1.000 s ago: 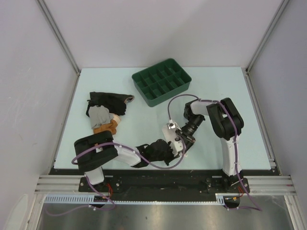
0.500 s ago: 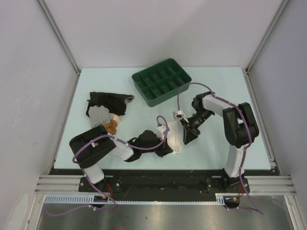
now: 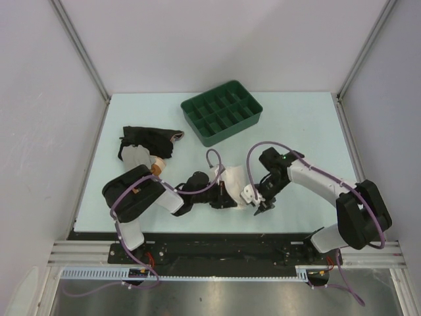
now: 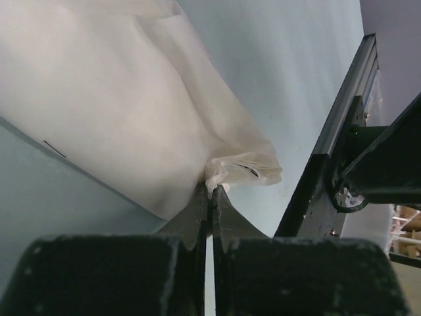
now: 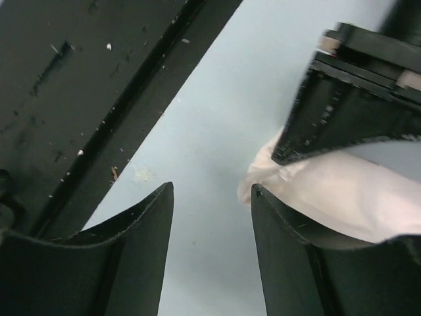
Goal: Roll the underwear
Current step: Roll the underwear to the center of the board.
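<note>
Roll's barely begun, I'd say: left gripper [image 4: 210,192] pinches a corner of the white underwear [image 3: 234,179] lying near the table's [image 3: 296,125] front edge, right gripper [image 5: 212,197] sits spread and empty just beside it, so next it needs to grab an edge and tuck it over.
</note>
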